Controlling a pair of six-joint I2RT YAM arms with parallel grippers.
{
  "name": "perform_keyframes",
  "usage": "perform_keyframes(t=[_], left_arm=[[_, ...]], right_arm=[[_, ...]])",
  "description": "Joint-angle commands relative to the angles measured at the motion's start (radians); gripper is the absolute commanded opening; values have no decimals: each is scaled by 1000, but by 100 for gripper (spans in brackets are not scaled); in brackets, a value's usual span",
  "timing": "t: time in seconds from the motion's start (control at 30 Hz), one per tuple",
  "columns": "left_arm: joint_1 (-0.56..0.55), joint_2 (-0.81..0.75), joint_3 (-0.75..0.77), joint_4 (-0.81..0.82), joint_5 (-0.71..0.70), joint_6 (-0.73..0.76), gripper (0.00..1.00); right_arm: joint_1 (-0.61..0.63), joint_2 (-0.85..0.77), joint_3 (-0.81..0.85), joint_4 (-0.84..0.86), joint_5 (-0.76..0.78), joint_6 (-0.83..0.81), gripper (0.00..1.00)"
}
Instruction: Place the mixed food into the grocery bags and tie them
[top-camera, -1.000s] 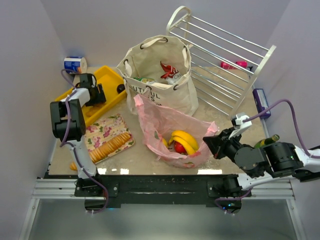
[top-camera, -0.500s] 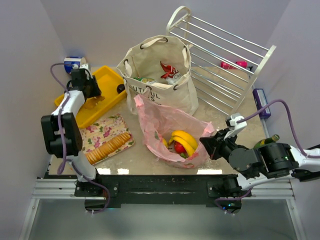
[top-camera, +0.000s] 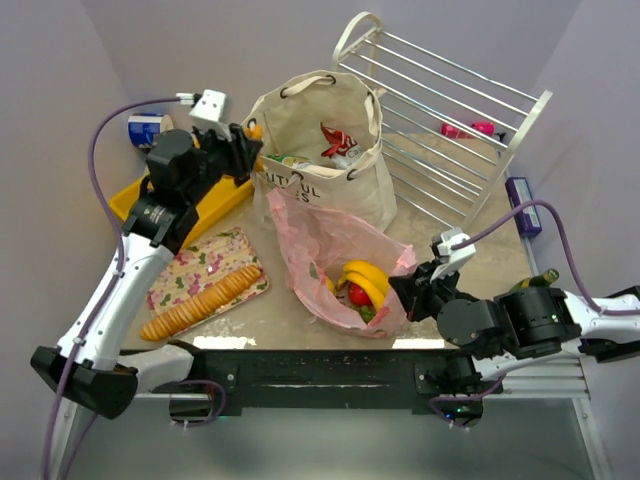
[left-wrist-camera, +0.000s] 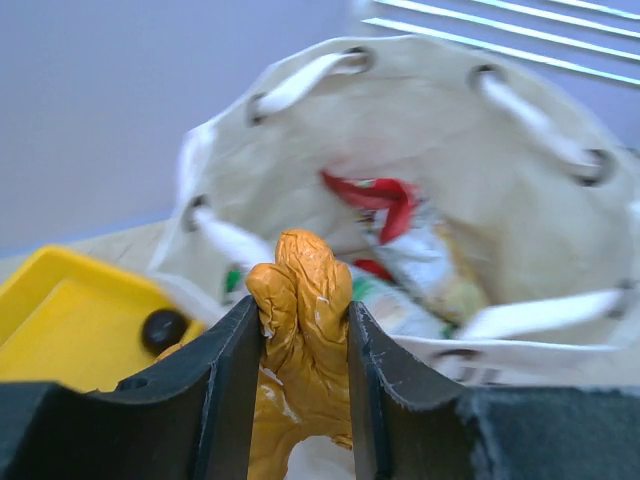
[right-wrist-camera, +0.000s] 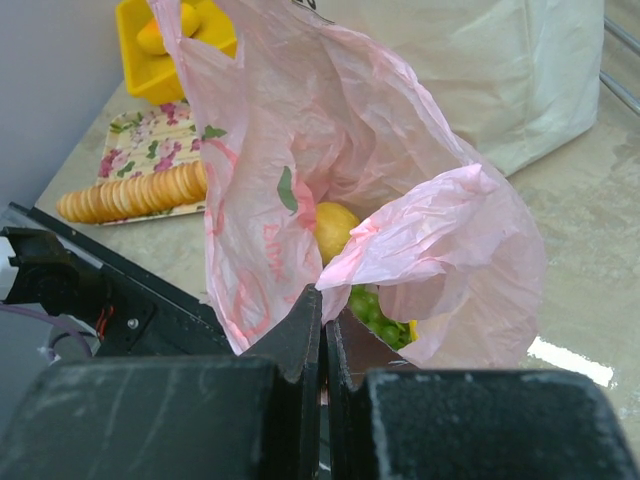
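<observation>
The cream tote (top-camera: 325, 190) stands at the back with a red packet (top-camera: 335, 140) and a green-and-white packet inside. My left gripper (top-camera: 246, 142) is shut on a knobbly orange-brown food item and holds it at the tote's (left-wrist-camera: 520, 220) left rim, above the opening. The pink plastic bag (top-camera: 320, 235) lies open in front of the tote and holds bananas (top-camera: 366, 280), a red apple (top-camera: 357, 296) and green grapes (right-wrist-camera: 375, 310). A lemon (right-wrist-camera: 335, 228) also shows in it. My right gripper (right-wrist-camera: 322, 300) is shut on the pink bag's (right-wrist-camera: 300, 150) right edge.
A yellow tray (top-camera: 215, 195) lies left of the tote, with a blue-and-white can (top-camera: 145, 128) behind it. A tan cracker sleeve (top-camera: 200, 300) lies on a floral mat at front left. A white wire rack (top-camera: 450, 110) leans at back right. A green bottle (top-camera: 535, 280) lies by my right arm.
My left arm has swung up and right from the yellow tray to the tote's rim with the orange-brown food item. My right gripper has moved left, drawing the pink bag's edge with it.
</observation>
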Motion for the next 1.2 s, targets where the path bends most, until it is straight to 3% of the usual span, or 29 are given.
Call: perform_keyframes(t=[0.0, 0.07, 0.27, 0.47, 0.7, 0.83, 0.9, 1.03, 1.07, 1.17], left_arm=[[-279, -14, 129, -48, -132, 32, 22], [-453, -4, 160, -41, -175, 42, 23], [-709, 98, 179, -48, -149, -2, 25], [-727, 140, 65, -59, -180, -70, 25], [-743, 184, 45, -151, -277, -168, 27], [-743, 171, 21, -151, -228, -165, 30], [-743, 168, 2, -143, -179, -145, 38], [-743, 175, 11, -146, -58, -79, 89], [-743, 180, 22, -154, -38, -58, 95], [-741, 190, 79, -200, -103, -2, 100]], right_arm=[[6, 22, 52, 28, 48, 5, 0], [6, 29, 66, 11, 53, 20, 0], [7, 26, 74, 23, 60, 20, 0], [6, 18, 78, 8, 65, 31, 0], [6, 4, 72, 3, 83, 39, 0], [6, -5, 68, 0, 103, 43, 0], [6, -10, 65, -3, 111, 48, 0], [6, -10, 66, -8, 114, 52, 0], [6, -10, 63, -14, 115, 56, 0], [6, -11, 55, -22, 112, 66, 0]])
